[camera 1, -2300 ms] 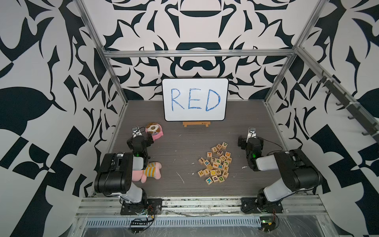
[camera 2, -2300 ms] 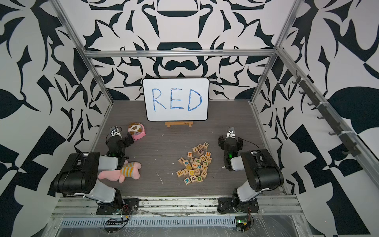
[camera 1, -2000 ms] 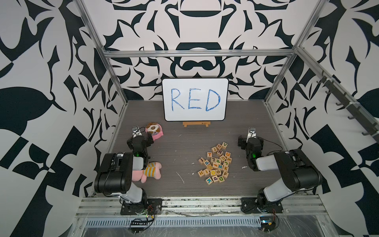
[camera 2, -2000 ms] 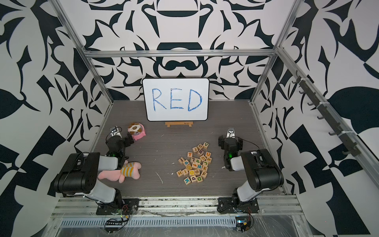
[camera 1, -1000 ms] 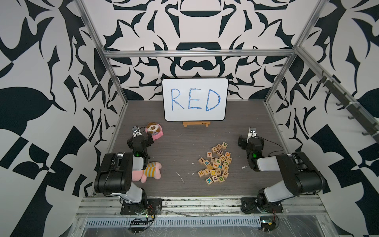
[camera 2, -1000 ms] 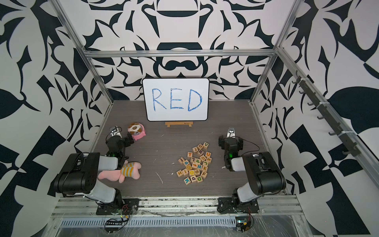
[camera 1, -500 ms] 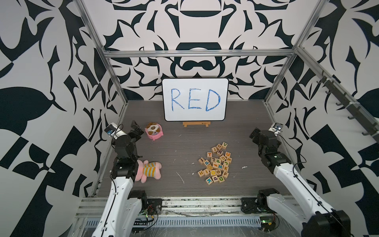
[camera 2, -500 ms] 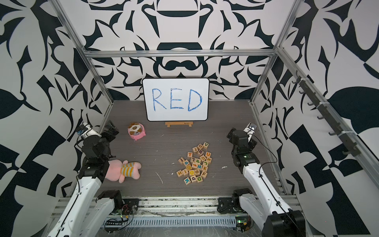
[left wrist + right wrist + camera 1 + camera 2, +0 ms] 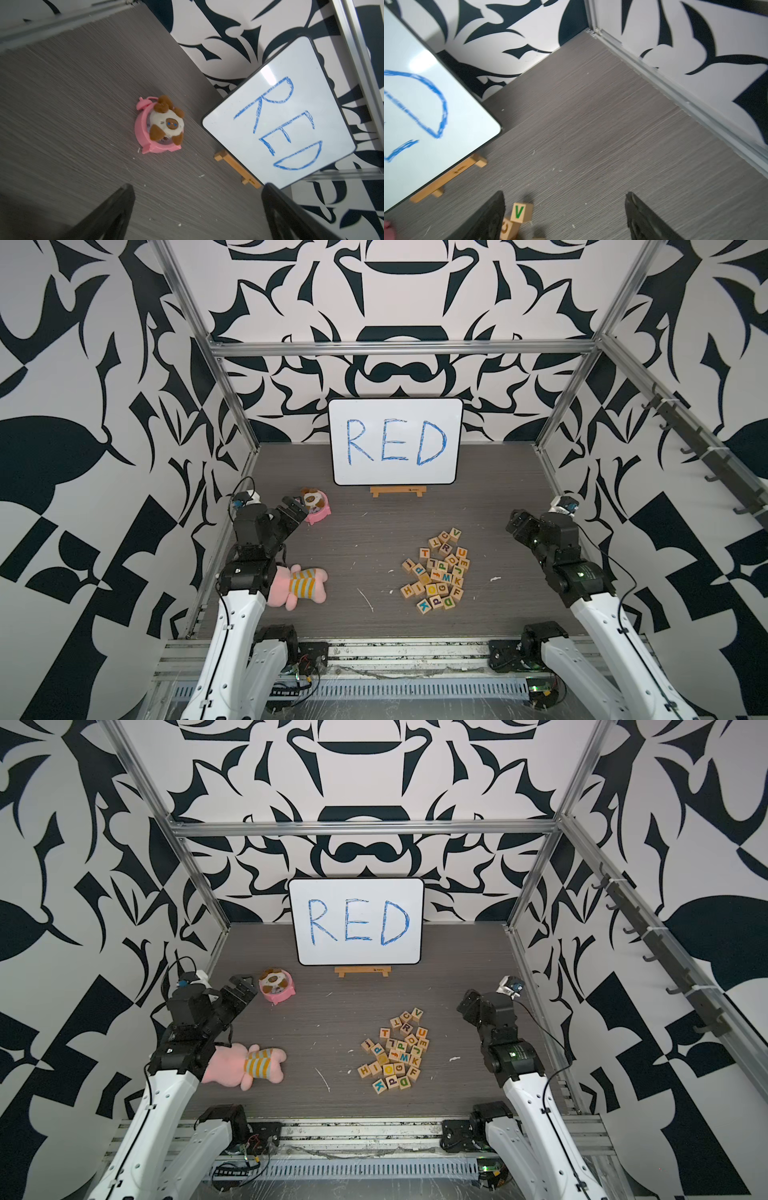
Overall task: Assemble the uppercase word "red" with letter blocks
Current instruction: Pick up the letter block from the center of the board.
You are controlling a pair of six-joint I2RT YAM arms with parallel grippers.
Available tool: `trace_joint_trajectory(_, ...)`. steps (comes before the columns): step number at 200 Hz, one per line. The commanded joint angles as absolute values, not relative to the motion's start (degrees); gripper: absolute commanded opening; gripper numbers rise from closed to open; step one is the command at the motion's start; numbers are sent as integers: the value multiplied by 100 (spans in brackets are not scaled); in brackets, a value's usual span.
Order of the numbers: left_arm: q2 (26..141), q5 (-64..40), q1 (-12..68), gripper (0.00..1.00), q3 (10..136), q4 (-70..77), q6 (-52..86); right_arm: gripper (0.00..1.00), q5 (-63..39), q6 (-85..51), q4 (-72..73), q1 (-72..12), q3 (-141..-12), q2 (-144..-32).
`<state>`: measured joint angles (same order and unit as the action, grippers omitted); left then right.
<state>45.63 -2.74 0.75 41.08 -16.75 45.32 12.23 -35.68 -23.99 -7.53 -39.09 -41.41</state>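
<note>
Letter blocks (image 9: 436,572): loose heap, front right of table (image 9: 498,489), no word formed.
Right gripper (image 9: 564,194): jaws wide, empty, raised right of heap.
Left gripper (image 9: 198,187): jaws wide, empty, near pink toy (image 9: 140,128).
Whiteboard (image 9: 395,472): upright at back, blue RED.

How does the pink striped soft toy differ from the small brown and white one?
The pink striped soft toy is larger; the brown and white toy is small. The pink one lies directly on the table; the brown and white one rests on a pink round base. Both are plush.
</note>
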Motion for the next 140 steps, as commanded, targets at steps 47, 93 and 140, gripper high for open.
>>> trace_joint_trajectory(47, 5257, -304, 2390, 100, 4760, -2205, 4293, 86, -1053, -3620, -2314, -870, -4508, -4834)
trace_joint_trajectory(93, 6156, 128, 3406, 100, 5190, -2525, 4244, 83, -260, -3315, -3048, -1970, -4962, -5434)
trace_joint_trajectory(140, 6701, -228, 3639, 100, 5361, -2637, 4482, 77, 325, -2995, -4055, -3044, -5493, -6378)
